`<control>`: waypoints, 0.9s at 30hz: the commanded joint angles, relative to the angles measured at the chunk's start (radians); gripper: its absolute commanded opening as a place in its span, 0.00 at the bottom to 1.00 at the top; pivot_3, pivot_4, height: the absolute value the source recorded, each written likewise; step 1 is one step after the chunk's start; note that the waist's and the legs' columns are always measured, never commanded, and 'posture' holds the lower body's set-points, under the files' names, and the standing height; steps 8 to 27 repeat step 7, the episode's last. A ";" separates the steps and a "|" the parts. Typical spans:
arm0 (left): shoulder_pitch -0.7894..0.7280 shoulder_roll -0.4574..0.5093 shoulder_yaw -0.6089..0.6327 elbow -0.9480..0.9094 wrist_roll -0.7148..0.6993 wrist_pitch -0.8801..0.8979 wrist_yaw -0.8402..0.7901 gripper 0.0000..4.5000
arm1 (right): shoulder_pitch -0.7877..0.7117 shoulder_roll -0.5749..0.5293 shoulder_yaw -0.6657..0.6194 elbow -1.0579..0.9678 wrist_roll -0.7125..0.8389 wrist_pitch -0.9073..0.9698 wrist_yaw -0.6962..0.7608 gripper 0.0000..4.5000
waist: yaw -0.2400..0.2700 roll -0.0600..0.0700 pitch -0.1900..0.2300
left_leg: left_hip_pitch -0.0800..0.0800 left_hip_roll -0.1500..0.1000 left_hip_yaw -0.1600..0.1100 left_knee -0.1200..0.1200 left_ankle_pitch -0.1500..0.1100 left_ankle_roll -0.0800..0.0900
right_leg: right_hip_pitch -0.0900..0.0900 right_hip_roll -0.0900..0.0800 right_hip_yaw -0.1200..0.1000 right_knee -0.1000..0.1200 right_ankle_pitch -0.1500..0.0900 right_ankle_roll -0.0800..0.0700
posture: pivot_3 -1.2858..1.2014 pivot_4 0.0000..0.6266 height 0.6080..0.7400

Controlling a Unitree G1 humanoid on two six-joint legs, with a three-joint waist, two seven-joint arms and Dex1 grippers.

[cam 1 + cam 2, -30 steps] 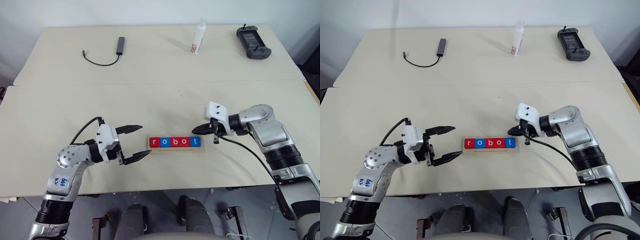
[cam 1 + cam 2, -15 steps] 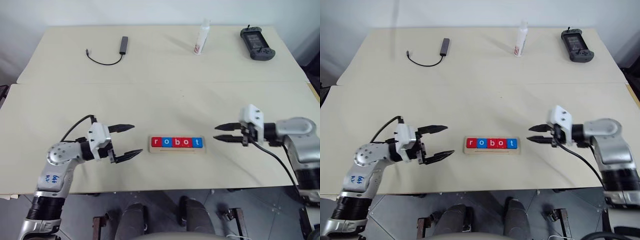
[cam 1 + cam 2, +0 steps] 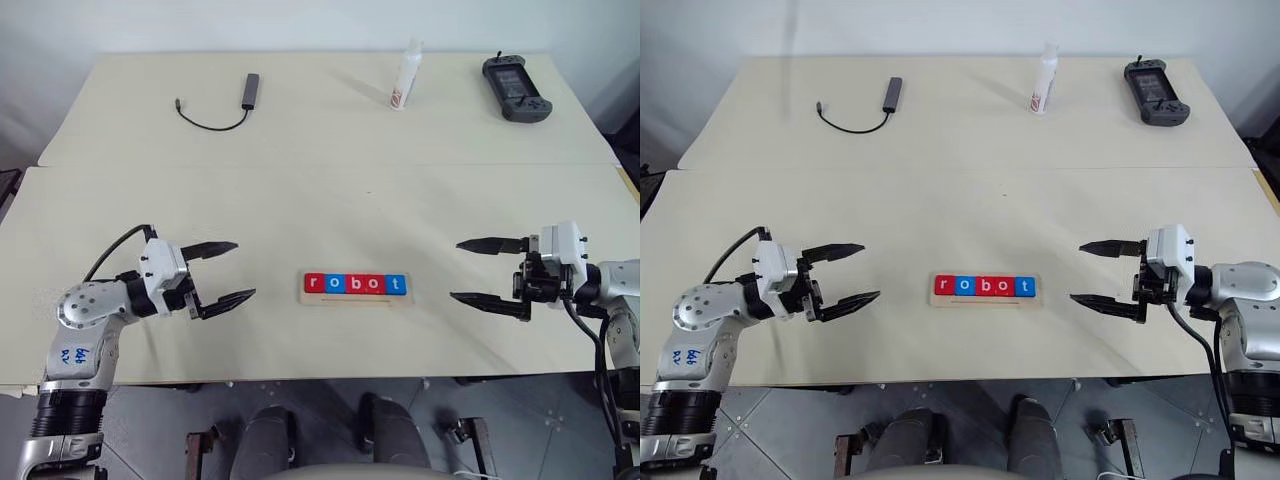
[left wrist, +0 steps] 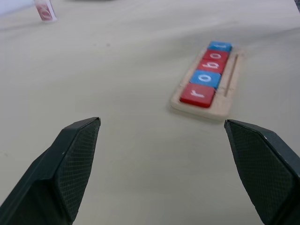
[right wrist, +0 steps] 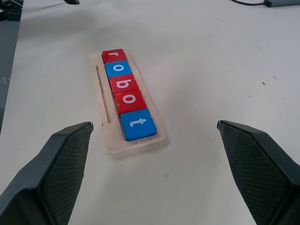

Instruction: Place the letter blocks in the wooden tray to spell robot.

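The letter blocks point(image 3: 356, 284) lie side by side in the wooden tray point(image 3: 357, 299) near the table's front middle, reading r, o, b, o, t in red, blue, red, red, blue. The same row point(image 5: 127, 95) shows in the right wrist view and in the left wrist view point(image 4: 205, 79). My left gripper point(image 3: 232, 272) is open to the left of the tray, well apart from it. My right gripper point(image 3: 474, 271) is open to the right of the tray, also apart. Neither holds anything.
At the back of the table lie a black cable with an adapter point(image 3: 232, 101), a white bottle point(image 3: 404, 75) and a black handheld controller point(image 3: 514, 86). A seam point(image 3: 320, 166) runs across the table between them and the tray.
My right gripper has opened from shut and drawn back to the right, away from the tray's end. My left gripper has moved left, away from the tray. The blocks stay in place.
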 commanded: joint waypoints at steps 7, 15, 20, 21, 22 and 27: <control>0.034 0.003 0.012 -0.027 0.014 0.000 0.048 1.00 | -0.001 0.004 -0.017 0.080 -0.012 -0.086 -0.021 0.99 | 0.000 0.000 0.000 | 0.000 0.000 0.000 0.000 0.000 0.000 | 0.000 0.000 0.000 0.000 0.000 0.000 | 0.52 0.24 1.00; 0.034 0.003 0.012 -0.027 0.014 0.000 0.048 1.00 | -0.001 0.004 -0.017 0.080 -0.012 -0.086 -0.021 0.99 | 0.000 0.000 0.000 | 0.000 0.000 0.000 0.000 0.000 0.000 | 0.000 0.000 0.000 0.000 0.000 0.000 | 0.52 0.24 1.00; 0.034 0.003 0.012 -0.027 0.014 0.000 0.048 1.00 | -0.001 0.004 -0.017 0.080 -0.012 -0.086 -0.021 0.99 | 0.000 0.000 0.000 | 0.000 0.000 0.000 0.000 0.000 0.000 | 0.000 0.000 0.000 0.000 0.000 0.000 | 0.52 0.24 1.00; 0.034 0.003 0.012 -0.027 0.014 0.000 0.048 1.00 | -0.001 0.004 -0.017 0.080 -0.012 -0.086 -0.021 0.99 | 0.000 0.000 0.000 | 0.000 0.000 0.000 0.000 0.000 0.000 | 0.000 0.000 0.000 0.000 0.000 0.000 | 0.52 0.24 1.00; 0.034 0.003 0.012 -0.027 0.014 0.000 0.048 1.00 | -0.001 0.004 -0.017 0.080 -0.012 -0.086 -0.021 0.99 | 0.000 0.000 0.000 | 0.000 0.000 0.000 0.000 0.000 0.000 | 0.000 0.000 0.000 0.000 0.000 0.000 | 0.52 0.24 1.00; 0.034 0.003 0.012 -0.027 0.014 0.000 0.048 1.00 | -0.001 0.004 -0.017 0.080 -0.012 -0.086 -0.021 0.99 | 0.000 0.000 0.000 | 0.000 0.000 0.000 0.000 0.000 0.000 | 0.000 0.000 0.000 0.000 0.000 0.000 | 0.52 0.24 1.00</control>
